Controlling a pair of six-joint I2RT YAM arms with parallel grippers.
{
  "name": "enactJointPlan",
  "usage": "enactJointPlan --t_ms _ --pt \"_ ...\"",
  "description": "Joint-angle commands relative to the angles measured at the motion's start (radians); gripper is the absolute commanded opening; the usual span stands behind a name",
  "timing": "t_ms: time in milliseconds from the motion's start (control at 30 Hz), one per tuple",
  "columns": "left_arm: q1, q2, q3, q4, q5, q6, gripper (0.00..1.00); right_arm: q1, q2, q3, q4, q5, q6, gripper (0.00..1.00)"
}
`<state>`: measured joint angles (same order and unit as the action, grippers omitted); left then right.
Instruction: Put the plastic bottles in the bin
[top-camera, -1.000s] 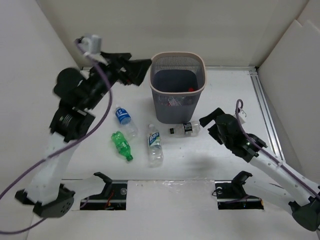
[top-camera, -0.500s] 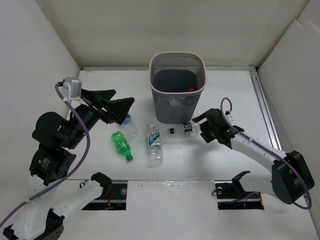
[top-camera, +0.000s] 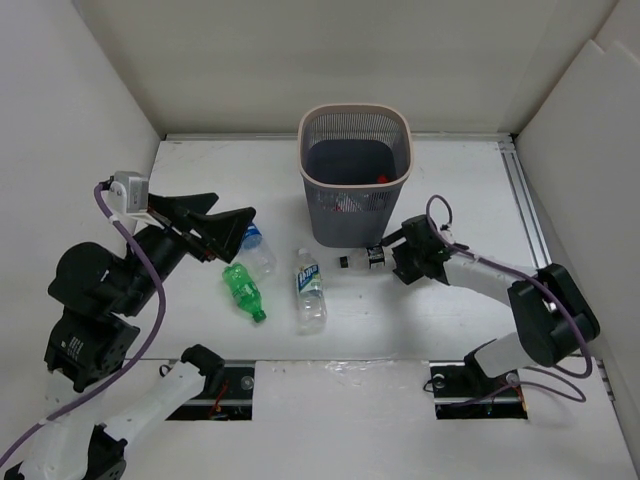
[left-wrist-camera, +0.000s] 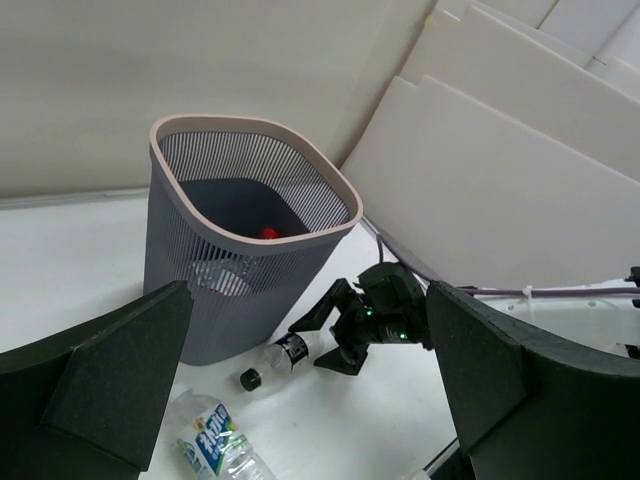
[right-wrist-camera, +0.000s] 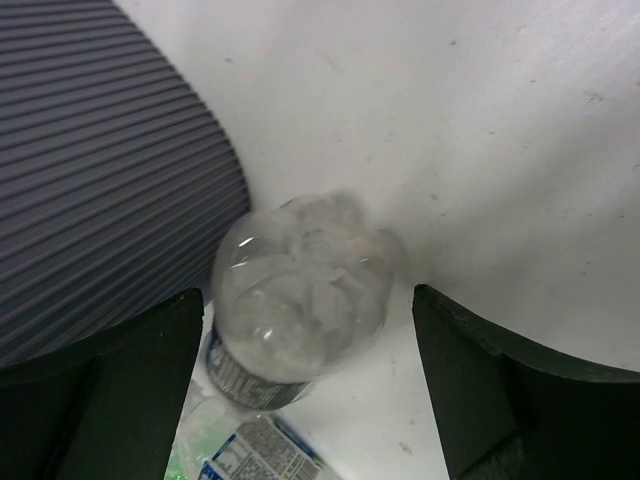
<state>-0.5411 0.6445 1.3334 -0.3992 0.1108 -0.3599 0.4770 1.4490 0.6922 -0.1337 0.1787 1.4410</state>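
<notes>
Four plastic bottles lie loose on the counter (top-camera: 450, 190). The bin (top-camera: 356, 110), toward the far edge at mid-width, shows a red cap inside, so at least one is in, I'd say. Black-label bottle (top-camera: 365, 258) lies at the bin's near side; right tool (top-camera: 390, 260) straddles its base, jaws apart, no grip. Green bottle (top-camera: 243, 290), white-blue bottle (top-camera: 310, 290) and blue-label bottle (top-camera: 257, 247) lie further toward the left edge. Left tool (top-camera: 234, 207) hovers there, spread wide, empty.

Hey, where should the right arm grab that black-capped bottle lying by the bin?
Grip the black-capped bottle across its clear lower body, coming in from the base end. It lies on its side beside the bin, base facing the right gripper, so the round body sits between the jaws.
</notes>
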Motion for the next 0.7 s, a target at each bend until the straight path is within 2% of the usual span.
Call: enactJointPlan --t_ms 0,133,233,267,367,400,467,500,600,667 --pt "0.003 -0.014 0.004 0.011 -0.008 0.01 1.0 -0.018 0.027 0.033 0.048 -0.033 0.012 0.89" --pt "0.003 -0.025 0.004 0.011 -0.017 0.01 1.0 -0.027 0.071 0.033 0.048 -0.054 -0.008 0.78" --pt "0.003 -0.045 0.013 0.002 -0.026 0.01 1.0 -0.028 0.096 0.033 0.048 -0.076 -0.033 0.61" --pt "0.003 -0.045 0.013 0.002 -0.026 0.01 1.0 -0.038 0.096 0.033 0.048 -0.076 -0.045 0.51" --pt "0.003 -0.055 0.023 -0.007 -0.036 0.01 1.0 -0.047 0.068 -0.003 0.057 -0.097 -0.073 0.3" --pt "0.003 -0.055 0.023 -0.007 -0.036 0.01 1.0 -0.048 0.054 -0.014 0.057 -0.097 -0.073 0.27" --pt "0.003 -0.055 0.023 -0.007 -0.036 0.01 1.0 -0.038 0.013 -0.057 0.057 -0.11 -0.103 0.14" --pt "0.003 -0.055 0.023 -0.016 -0.036 0.01 1.0 -0.038 -0.046 -0.072 0.057 -0.11 -0.131 0.0" --pt "0.003 -0.032 0.023 -0.007 0.026 0.019 1.0 0.055 -0.166 -0.099 -0.059 -0.047 -0.157 0.0" --pt "0.003 -0.017 0.01 0.011 0.07 0.019 1.0 0.112 -0.31 -0.099 -0.154 0.06 -0.157 0.0"
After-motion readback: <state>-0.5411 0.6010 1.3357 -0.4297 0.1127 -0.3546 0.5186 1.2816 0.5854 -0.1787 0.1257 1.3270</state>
